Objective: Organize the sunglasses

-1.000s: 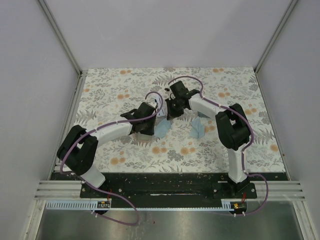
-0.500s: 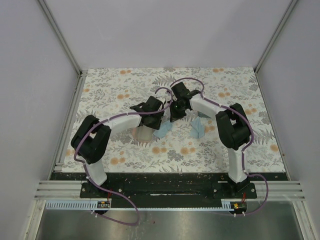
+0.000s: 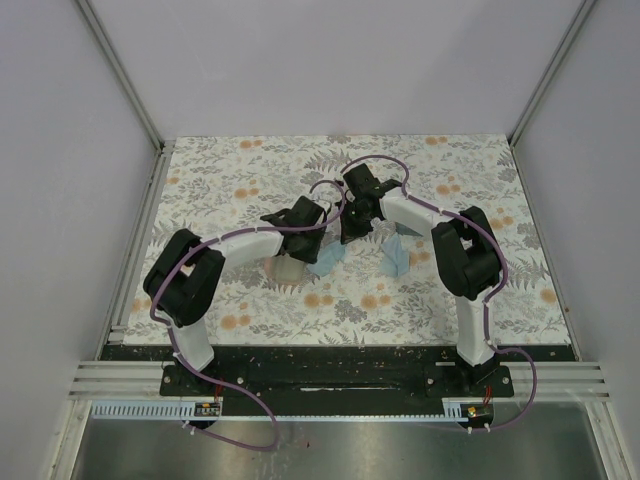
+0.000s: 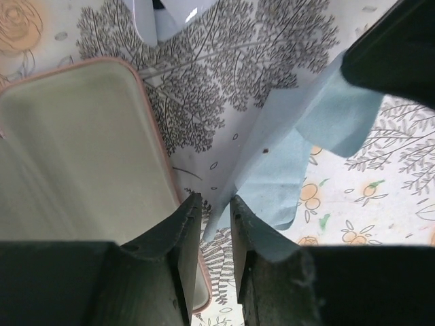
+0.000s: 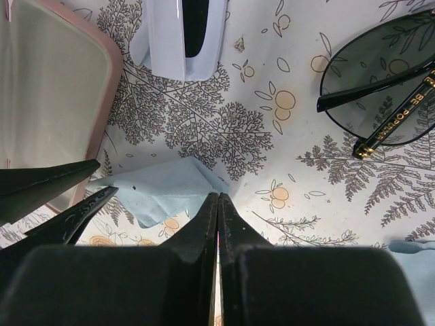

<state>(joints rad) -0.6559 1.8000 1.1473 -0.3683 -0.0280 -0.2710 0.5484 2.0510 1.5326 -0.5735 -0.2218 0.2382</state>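
Observation:
The white-framed sunglasses (image 5: 183, 34) lie folded on the floral table, just beyond the open pink case (image 5: 47, 102). The dark thin-framed sunglasses (image 5: 387, 88) lie to the right of them. A light blue cloth (image 5: 163, 190) lies between both grippers. My right gripper (image 5: 217, 197) is shut, with its tips on the cloth's right corner. My left gripper (image 4: 214, 204) stands slightly open beside the pink case (image 4: 81, 149). A corner of the cloth (image 4: 299, 149) hangs in the narrow gap between its fingers. In the top view both grippers meet mid-table, left gripper (image 3: 312, 228) and right gripper (image 3: 352, 222).
A second light blue cloth (image 3: 397, 258) lies right of the grippers and shows at the lower right of the right wrist view (image 5: 414, 255). The pink case (image 3: 285, 268) sits under the left arm. Grey walls enclose the table (image 3: 480, 300).
My left arm has moved slightly right and forward, up to the cloth by the right gripper, and its jaws widened slightly. The right arm has barely moved.

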